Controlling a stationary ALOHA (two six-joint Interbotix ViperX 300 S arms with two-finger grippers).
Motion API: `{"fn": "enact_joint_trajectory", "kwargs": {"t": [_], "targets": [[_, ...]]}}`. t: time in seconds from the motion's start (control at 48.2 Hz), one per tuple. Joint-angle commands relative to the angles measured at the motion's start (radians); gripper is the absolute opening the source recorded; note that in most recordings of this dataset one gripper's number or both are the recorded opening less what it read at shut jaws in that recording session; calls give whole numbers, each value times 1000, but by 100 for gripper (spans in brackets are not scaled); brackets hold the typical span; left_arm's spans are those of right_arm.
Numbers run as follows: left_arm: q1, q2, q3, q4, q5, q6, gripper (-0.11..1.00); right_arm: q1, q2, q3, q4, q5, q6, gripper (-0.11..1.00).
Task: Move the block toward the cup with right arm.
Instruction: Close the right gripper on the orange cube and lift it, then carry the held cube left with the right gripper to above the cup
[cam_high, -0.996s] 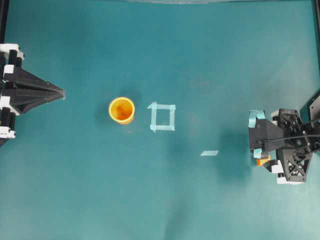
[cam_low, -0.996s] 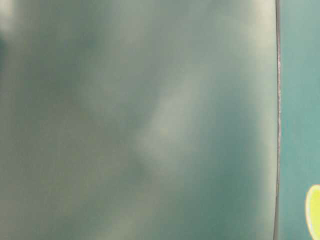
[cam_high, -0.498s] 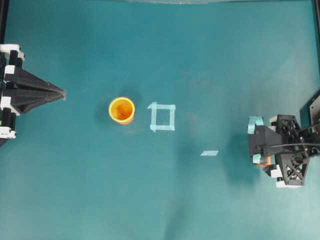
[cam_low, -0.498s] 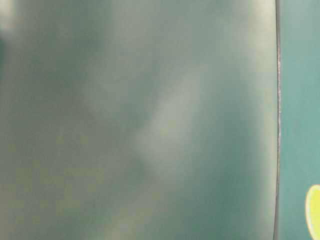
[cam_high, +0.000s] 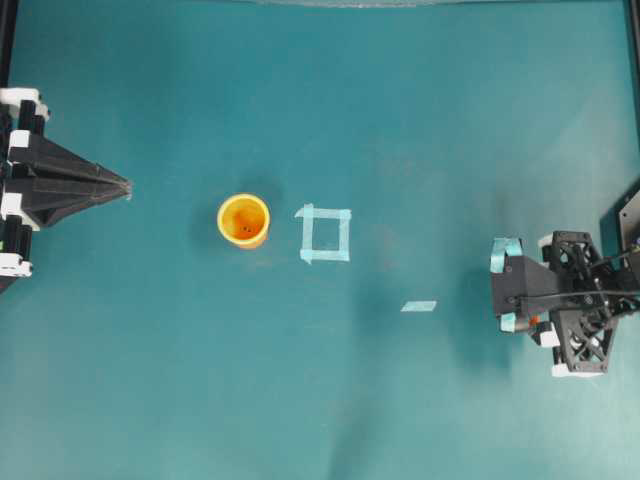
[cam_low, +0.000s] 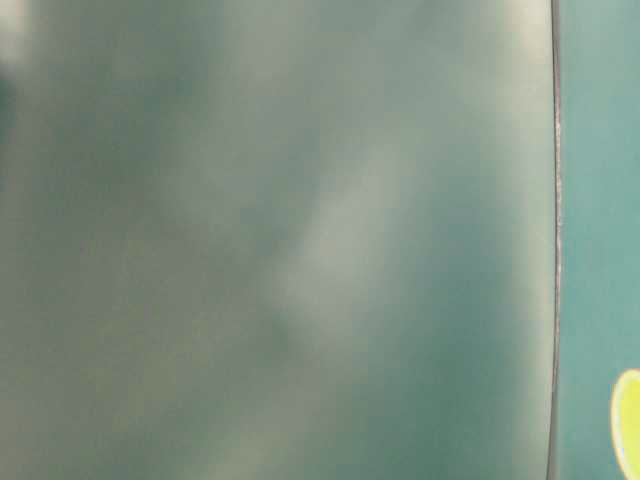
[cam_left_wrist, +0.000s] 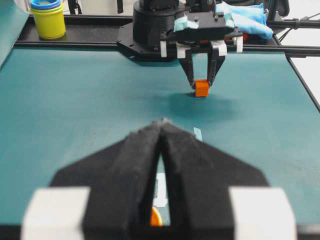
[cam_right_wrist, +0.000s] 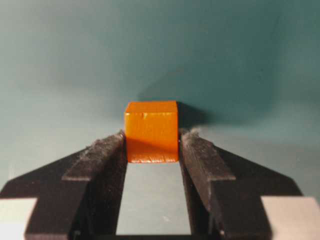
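Here right claw (cam_right_wrist: 152, 145) pinches block (cam_right_wrist: 151, 131); writing unreadable.

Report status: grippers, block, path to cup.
Right gripper pinching block on the mat. Left gripper shut, parked. Cup far across; tape square and tape strip lie between.

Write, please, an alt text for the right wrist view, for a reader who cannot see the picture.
A small orange block sits between the two black fingertips of the right gripper, which stand close against its left and right sides. Under it lies a bare teal table, and the block's dark shadow falls behind it to the right.
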Motion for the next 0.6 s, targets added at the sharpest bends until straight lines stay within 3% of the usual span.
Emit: {"fn": "enact_joint_trajectory", "kwargs": {"t": [0.0, 0.228, 0.374, 0.581], "targets": [[0, 8, -23, 2, -8, 2, 4, 5, -48, -43, -5, 26, 0, 39], [2, 8, -23, 2, -8, 2, 4, -18, -160, -124, -49, 179, 0, 39], [0, 8, -25, 2, -8, 2, 4, -60, -215, -178, -120, 285, 0, 39], [0, 5, -25, 2, -8, 2, 4, -160, -236, -245, -210, 331, 2, 39]]}}
